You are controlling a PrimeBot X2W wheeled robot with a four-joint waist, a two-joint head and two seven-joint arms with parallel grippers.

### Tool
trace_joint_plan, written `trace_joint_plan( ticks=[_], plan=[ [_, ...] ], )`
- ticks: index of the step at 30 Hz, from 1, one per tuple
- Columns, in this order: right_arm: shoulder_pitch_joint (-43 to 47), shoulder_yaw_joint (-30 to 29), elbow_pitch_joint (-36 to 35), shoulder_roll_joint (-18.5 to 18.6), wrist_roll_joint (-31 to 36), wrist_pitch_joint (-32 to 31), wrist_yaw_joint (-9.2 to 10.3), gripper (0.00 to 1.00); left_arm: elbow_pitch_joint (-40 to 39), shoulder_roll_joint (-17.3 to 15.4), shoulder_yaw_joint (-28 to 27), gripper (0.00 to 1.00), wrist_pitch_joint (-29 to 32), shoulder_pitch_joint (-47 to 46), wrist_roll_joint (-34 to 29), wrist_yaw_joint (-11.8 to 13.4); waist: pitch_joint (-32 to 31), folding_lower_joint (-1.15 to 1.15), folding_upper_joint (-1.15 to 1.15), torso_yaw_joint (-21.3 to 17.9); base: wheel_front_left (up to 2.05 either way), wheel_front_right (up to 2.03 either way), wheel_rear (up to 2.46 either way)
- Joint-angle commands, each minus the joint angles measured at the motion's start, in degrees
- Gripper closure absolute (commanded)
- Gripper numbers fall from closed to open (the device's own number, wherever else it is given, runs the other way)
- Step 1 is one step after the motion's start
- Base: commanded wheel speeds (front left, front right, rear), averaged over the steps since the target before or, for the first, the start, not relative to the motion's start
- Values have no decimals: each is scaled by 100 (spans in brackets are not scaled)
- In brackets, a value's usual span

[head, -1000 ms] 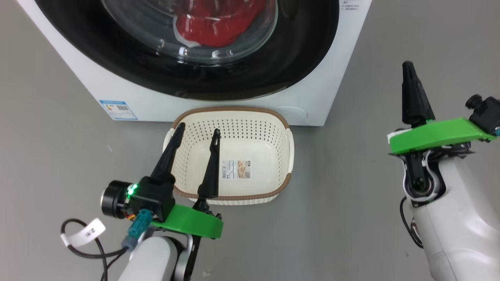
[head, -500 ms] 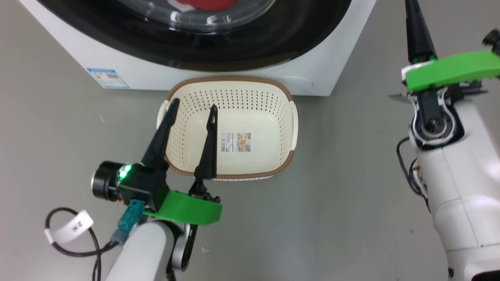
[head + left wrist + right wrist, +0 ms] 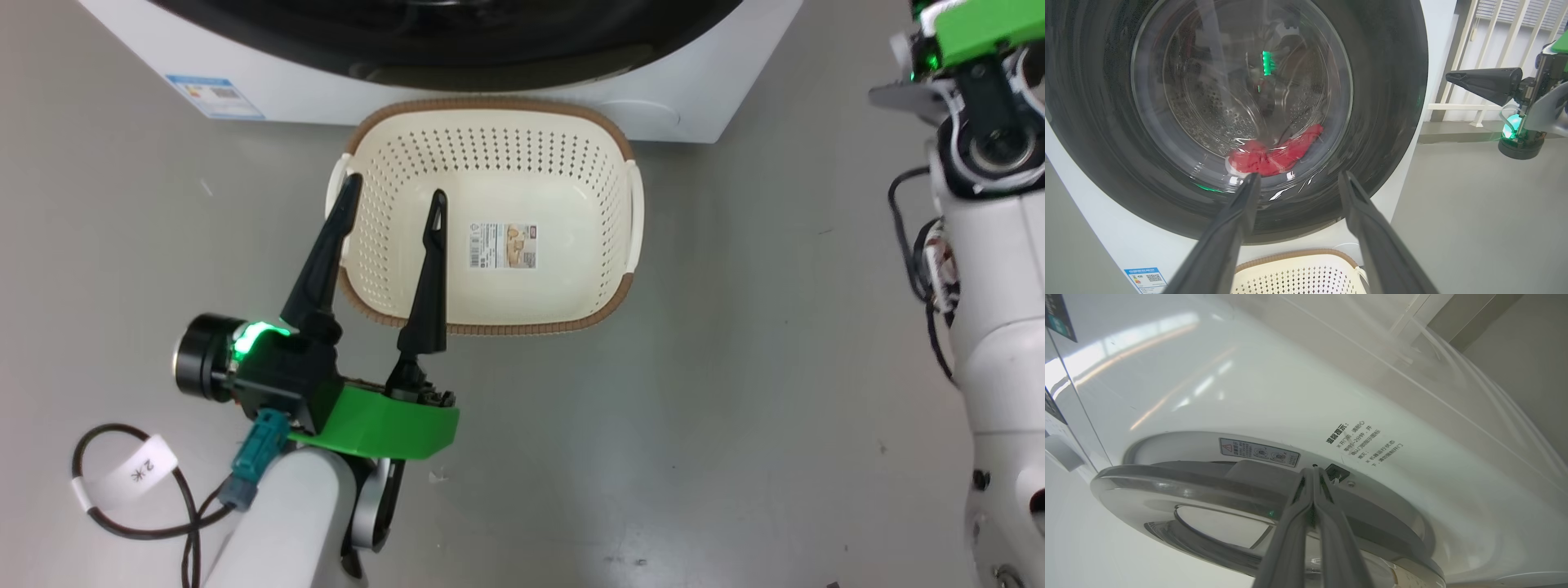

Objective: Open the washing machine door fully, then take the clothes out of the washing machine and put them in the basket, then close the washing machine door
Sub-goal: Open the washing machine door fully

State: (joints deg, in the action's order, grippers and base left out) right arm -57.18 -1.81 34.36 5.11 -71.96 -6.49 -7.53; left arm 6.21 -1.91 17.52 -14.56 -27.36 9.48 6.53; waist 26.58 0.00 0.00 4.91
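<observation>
Black and tapered, two fingers of the left gripper [image 3: 396,186] stood spread over one cream perforated basket [image 3: 490,104] with a brown woven-look rim, just before the one boxy white washing machine [image 3: 735,90]. Behind its glossy round washing machine door [image 3: 1384,102], red clothes [image 3: 1274,155] lay in the steel drum [image 3: 1216,118]. Two fingers of the right gripper [image 3: 1312,475] were pressed together at that door's edge.
</observation>
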Motion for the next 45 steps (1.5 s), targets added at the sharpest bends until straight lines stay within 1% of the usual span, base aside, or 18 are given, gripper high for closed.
trace_joint_plan(
  ticks=[1,6,14,20,29,36,45],
  plan=[
    [-169,26,-122,-67,-50,-99,4,100,-173,-101,-195,0,-44,-89,-82,-27,106,0,0,59,0,0,0],
    [-535,-127,91,-9,-303,-736,4,100,-184,-100,-184,0,-44,-123,-98,-44,240,0,0,135,0,0,0],
    [-1091,-310,423,46,-374,-1359,4,100,-178,-99,-124,0,-44,-166,-24,-29,416,0,0,254,0,0,0],
    [-1465,-394,676,53,-321,-1665,4,100,-172,-98,-38,0,-44,-206,48,-2,527,0,0,322,0,0,0],
    [-1809,-463,940,46,-130,-1929,4,100,-172,-98,55,0,-44,-257,123,61,637,0,0,421,0,0,0],
    [-1864,-543,1050,-6,-106,-2258,4,100,-148,-98,30,0,-44,-251,147,94,614,0,0,407,0,0,0],
    [-1753,-578,997,-121,-85,-2519,4,100,-113,-97,15,0,-44,-238,129,100,523,0,0,331,0,0,0]
  ],
)
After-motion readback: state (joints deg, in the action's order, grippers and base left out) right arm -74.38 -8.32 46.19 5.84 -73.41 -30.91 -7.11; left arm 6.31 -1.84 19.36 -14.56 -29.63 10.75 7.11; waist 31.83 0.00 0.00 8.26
